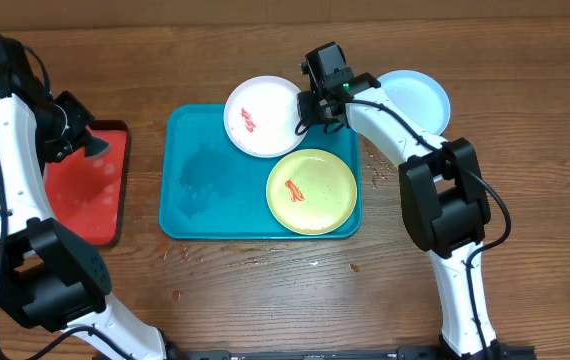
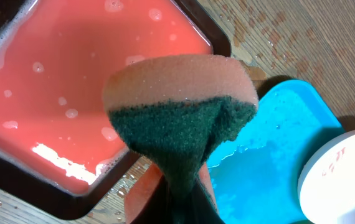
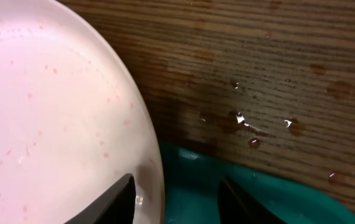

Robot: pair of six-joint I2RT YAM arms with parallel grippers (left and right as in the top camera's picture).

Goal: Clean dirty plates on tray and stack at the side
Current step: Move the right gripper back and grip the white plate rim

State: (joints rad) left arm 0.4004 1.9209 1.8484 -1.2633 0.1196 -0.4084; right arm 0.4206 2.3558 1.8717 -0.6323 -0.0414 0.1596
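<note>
Right claw apart, astride white plate rim; left claw clamped on sponge. Seat deeper before closing, lift level, keep clear of yellow-green plate.

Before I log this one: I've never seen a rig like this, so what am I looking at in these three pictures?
Two robot arms stand at a wooden table. The wide picture looks down from above; the other two come from a camera on each wrist. The left arm has its jaws shut on a sponge, orange with a green scrub face, over a red tray of bubbly water. On the teal tray lies a yellow-green plate, and a white plate sits over its far rim; both carry red smears. A light blue plate rests on the table beside the tray. The right arm has its jaws open, astride the white plate's rim.
</note>
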